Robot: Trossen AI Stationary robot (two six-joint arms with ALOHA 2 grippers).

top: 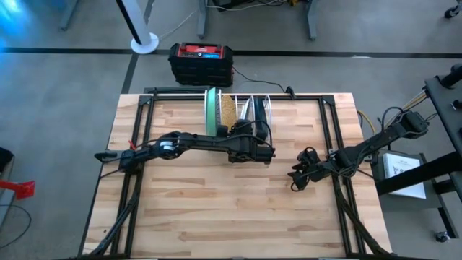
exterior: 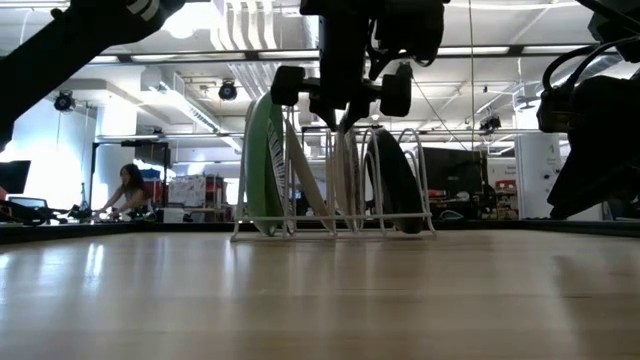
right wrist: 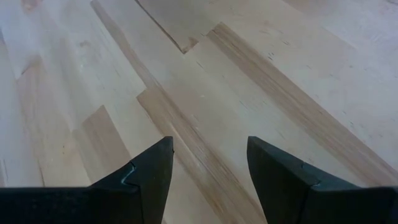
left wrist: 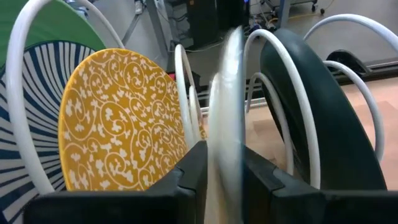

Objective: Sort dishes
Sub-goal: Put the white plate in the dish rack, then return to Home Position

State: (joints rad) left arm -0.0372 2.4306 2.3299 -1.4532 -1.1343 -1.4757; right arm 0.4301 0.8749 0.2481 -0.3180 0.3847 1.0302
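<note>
Behind left tool point(left wrist: 222, 180): plate point(left wrist: 225, 124) edge-on, blurred.

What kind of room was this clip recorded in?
Most likely a robotics lab or workshop, not a kitchen: a butcher-block table on bare concrete floor, open ceiling with strip lights and ducts, and a person at a cluttered bench behind the wire rack.

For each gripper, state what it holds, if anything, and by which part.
The left gripper pinches the rim of a pale plate standing edge-on in the wire rack. The right gripper is open, holding nothing.
</note>
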